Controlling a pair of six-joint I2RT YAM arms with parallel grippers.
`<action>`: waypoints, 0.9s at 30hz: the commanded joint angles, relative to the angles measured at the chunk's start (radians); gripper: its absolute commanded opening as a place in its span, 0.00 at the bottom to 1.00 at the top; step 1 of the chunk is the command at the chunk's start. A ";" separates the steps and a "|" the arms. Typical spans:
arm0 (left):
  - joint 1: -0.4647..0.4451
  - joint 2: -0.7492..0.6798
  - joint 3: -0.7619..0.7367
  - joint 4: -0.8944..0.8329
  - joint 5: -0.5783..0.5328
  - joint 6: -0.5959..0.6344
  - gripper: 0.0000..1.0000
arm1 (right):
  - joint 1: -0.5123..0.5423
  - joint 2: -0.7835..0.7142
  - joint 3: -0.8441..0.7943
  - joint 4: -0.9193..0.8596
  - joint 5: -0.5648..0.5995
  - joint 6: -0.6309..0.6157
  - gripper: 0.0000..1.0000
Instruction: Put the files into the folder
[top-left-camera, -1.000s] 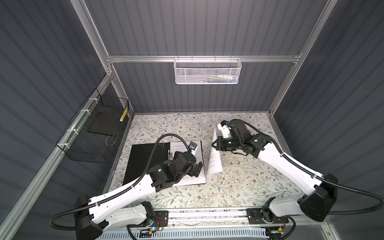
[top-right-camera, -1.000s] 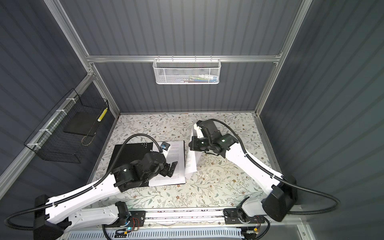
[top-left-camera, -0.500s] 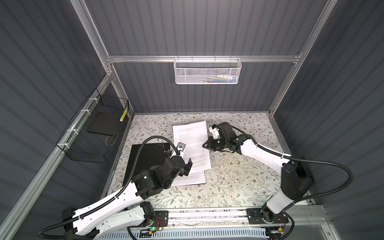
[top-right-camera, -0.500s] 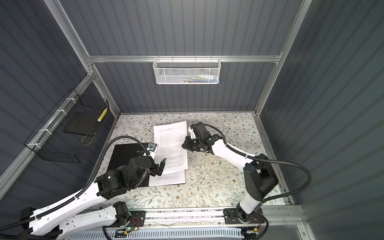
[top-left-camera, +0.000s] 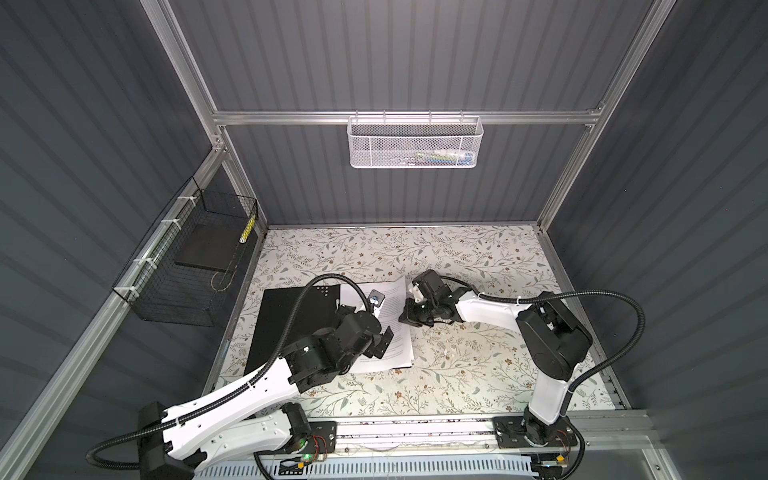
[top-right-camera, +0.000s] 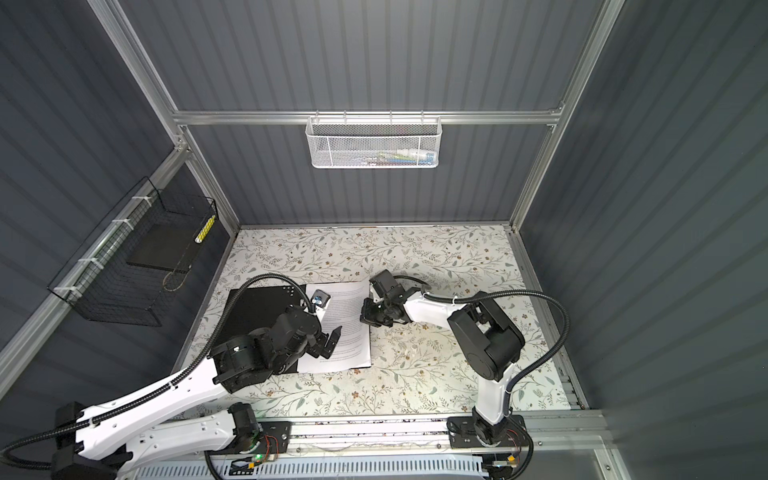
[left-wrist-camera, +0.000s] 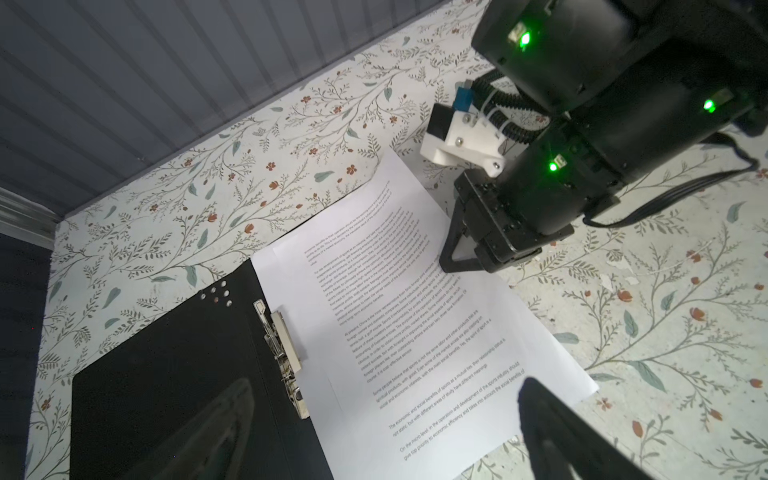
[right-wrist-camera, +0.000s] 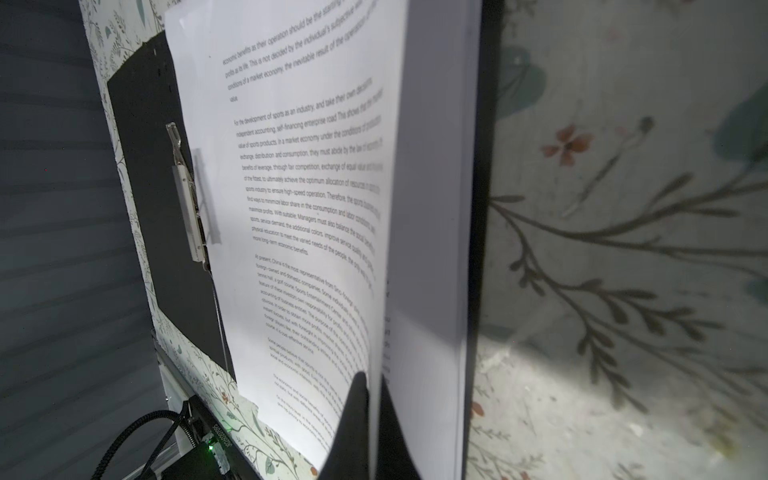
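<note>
I see the right hand (right-wrist-camera: 372, 388) pinching the edge of a sheet of the files (left-wrist-camera: 415, 332), which lie on the open folder (top-left-camera: 291, 320) on the counter (top-left-camera: 457, 374). The left hand (top-left-camera: 382, 345) hovers wide above them.

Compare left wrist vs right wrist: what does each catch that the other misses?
Left wrist only: the right gripper seen from outside at the edge of the files, its white camera mount, and the left gripper, open. Right wrist only: the right gripper's fingertips shut on the bowed-up edge of the top files. Both: printed files, black folder, metal clip, floral table cover.
</note>
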 joint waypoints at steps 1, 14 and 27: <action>0.011 -0.001 0.007 -0.007 0.029 0.003 1.00 | 0.005 0.016 0.024 0.021 0.016 0.027 0.00; 0.028 0.028 0.013 -0.015 0.056 -0.002 1.00 | 0.020 0.079 0.079 0.037 -0.001 0.055 0.00; 0.038 0.037 0.017 -0.016 0.076 -0.002 1.00 | 0.038 0.102 0.091 0.042 -0.006 0.067 0.00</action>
